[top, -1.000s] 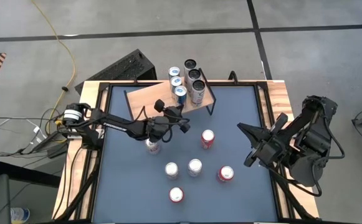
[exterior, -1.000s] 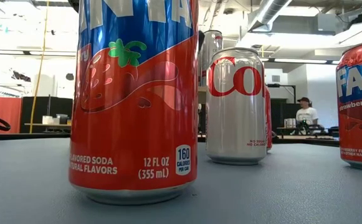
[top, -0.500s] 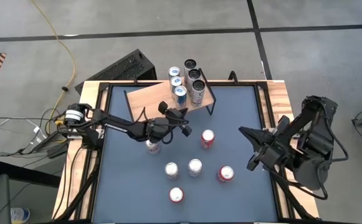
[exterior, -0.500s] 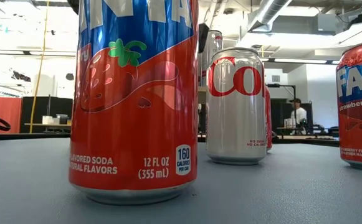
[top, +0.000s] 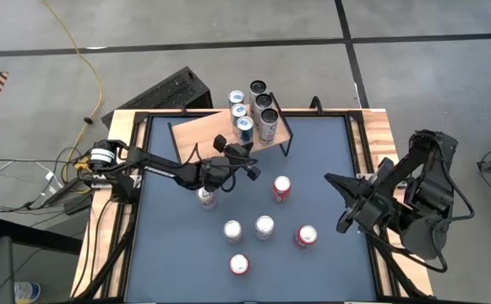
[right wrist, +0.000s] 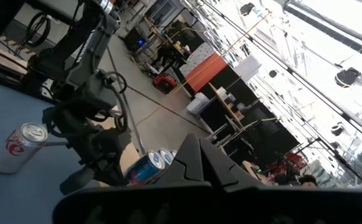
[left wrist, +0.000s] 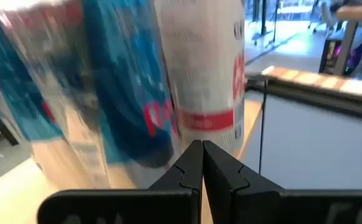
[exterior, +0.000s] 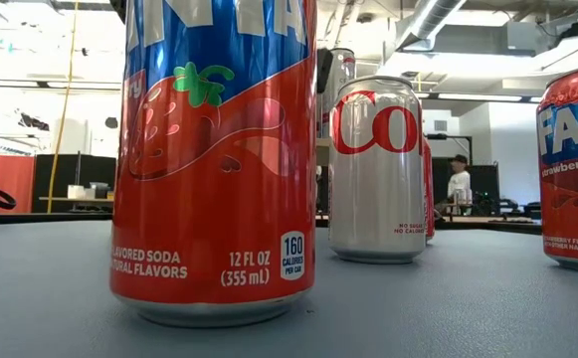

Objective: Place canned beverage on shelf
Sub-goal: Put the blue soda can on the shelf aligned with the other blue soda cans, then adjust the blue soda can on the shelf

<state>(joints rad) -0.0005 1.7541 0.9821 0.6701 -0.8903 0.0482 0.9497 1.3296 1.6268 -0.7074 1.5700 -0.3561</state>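
Note:
The shelf (top: 201, 133), a light wooden board on thin black legs, stands at the table's far side. Several cans stand upright on its right end, among them a silver can with red print (top: 267, 127) and blue cans (top: 244, 127). My left gripper (top: 247, 149) is shut and level at the shelf's near edge. In the left wrist view it (left wrist: 202, 149) points at the silver can's lower wall (left wrist: 205, 118), with blue cans (left wrist: 124, 93) beside it. My right gripper (top: 330, 178), also shut (right wrist: 190, 146), hangs high over the table's right side and holds nothing. My left gripper's shut fingertips stand level just before the silver can's lower wall, coming from the table's near side. I cannot tell whether they touch it.
Loose cans stand on the blue-grey table top: silver ones (top: 205, 198) (top: 232, 230) (top: 264, 226) and red ones (top: 280, 188) (top: 305, 236) (top: 239, 264). The silver can at the left stands under the left arm. A person (exterior: 458, 179) is in the room far behind.
Both arms have kept their places. In the low view, the person in the room behind the table has walked toward the picture's left.

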